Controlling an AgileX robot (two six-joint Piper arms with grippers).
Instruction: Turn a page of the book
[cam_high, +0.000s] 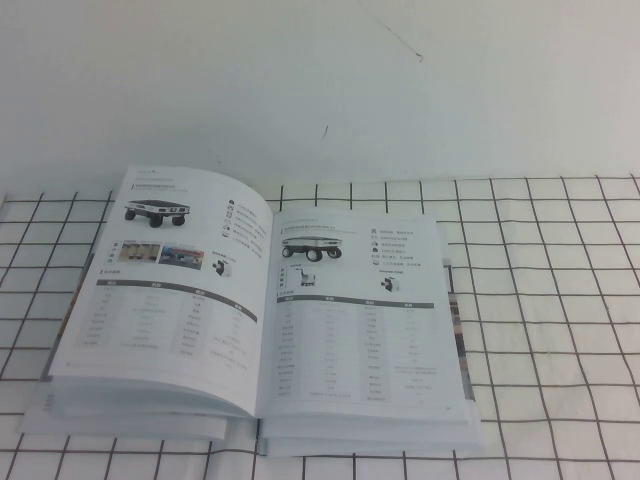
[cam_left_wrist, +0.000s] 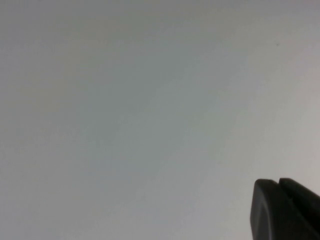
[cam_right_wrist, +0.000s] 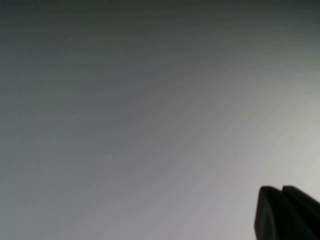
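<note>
Open book on the grid table, both grippers away from it.

The book lies open and flat; the page with one white cart is its right-hand sheet. The right gripper is closed and empty, facing a blank surface. The left gripper looks closed too, holding nothing, with no book near either.

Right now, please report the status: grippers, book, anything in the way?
Left gripper and right gripper shut, in motion, away from the book. Book lies open on the grid mat; right-hand page flat, untouched. Nothing on the book.
</note>
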